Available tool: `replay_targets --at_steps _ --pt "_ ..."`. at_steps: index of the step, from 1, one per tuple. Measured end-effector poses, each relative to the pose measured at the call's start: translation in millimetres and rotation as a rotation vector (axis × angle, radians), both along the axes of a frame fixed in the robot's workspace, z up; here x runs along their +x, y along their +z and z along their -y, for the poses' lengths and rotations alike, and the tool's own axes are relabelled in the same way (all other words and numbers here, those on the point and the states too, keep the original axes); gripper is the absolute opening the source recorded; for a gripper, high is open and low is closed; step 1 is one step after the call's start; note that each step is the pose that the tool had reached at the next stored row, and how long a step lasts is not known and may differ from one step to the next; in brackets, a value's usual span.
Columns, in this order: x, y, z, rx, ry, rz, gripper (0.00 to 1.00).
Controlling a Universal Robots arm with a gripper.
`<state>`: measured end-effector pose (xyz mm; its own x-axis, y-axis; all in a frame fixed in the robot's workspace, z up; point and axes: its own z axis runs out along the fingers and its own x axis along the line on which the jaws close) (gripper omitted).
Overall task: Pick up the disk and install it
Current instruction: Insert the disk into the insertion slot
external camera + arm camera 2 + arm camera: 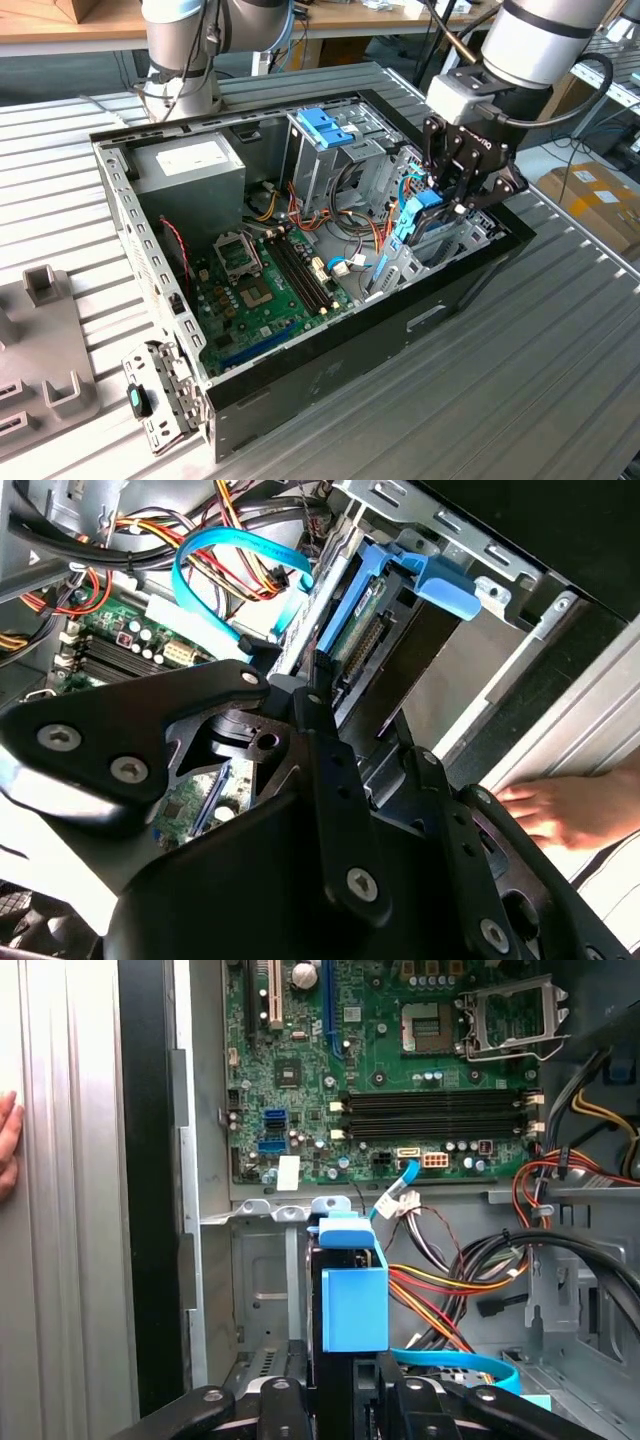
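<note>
The hand (452, 195) is closed on the disk (418, 215), its black fingers pressing on either side of the light-blue carrier in the first wrist view (352, 1305). The disk stands on edge, lowered into the bay at the end of the open computer case (330, 385) that lies toward the exterior view's right; in the second wrist view its blue rail (355, 610) sits against the bay's metal wall, beside a looping blue data cable (215, 555). Further into the case are the green motherboard (255, 290), a tall drive cage (325, 160) topped by a blue latch, and the grey power supply (190, 165). The case rests on a bench (500, 400) of ribbed silver metal. A person's fingers (560, 815) lie on that ribbed surface just outside the case wall. Toward the exterior view's left a grey fixture (40, 340) and a loose metal bracket (160, 395) sit on the bench. Behind it stand a second arm's base (180, 50) and a wooden table (60, 25); a cardboard box (590, 195) lies beyond the bench edge.
</note>
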<state>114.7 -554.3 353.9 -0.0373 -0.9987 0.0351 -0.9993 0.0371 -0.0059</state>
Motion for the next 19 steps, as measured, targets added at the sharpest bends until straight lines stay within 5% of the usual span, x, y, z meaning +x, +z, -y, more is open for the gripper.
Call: replay_targets --at_steps 4,16,19 --pt "0.0 -7.6 0.0 -0.0001 0.0 0.0 0.35" --pt "0.0 -8.0 0.0 -0.0001 0.0 0.0 0.35" --pt "0.0 -8.1 0.0 -0.0001 0.0 0.0 0.42"
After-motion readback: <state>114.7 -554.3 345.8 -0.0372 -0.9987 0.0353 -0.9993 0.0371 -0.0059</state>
